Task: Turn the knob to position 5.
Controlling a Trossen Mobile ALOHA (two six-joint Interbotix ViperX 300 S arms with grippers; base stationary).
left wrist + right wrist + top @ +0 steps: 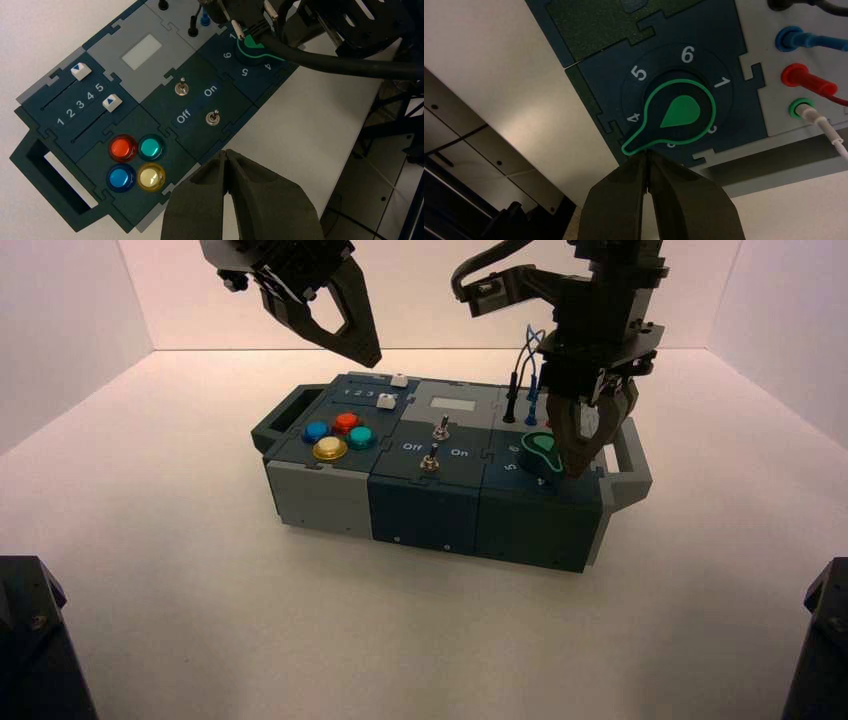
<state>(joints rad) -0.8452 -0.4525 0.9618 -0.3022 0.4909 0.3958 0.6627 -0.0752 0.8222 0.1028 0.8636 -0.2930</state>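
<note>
Your knob [681, 112] sits on the box's [425, 510] right-hand section, its tip between 4 [634, 117] and 3 [670, 145], nearer 4, so 5 [639, 73] looks to lie beyond 4. Watch the right gripper [646, 154], which is right beside the knob's pointed end, on the 3 side. If you push from too near that narrow point, the fingers could skid off and leave the knob short at 4; push too far and it may run past 5 to 6 [687, 54]. Come in too high and you might merely skim its top; too low, and you could scrape the panel around it. Your right fingers are closed together with nothing between them; whether they touch the knob's edge, you can't tell from here. The left gripper [226, 152] waits well to the left of the knob, above the box, its fingers also closed and empty.
</note>
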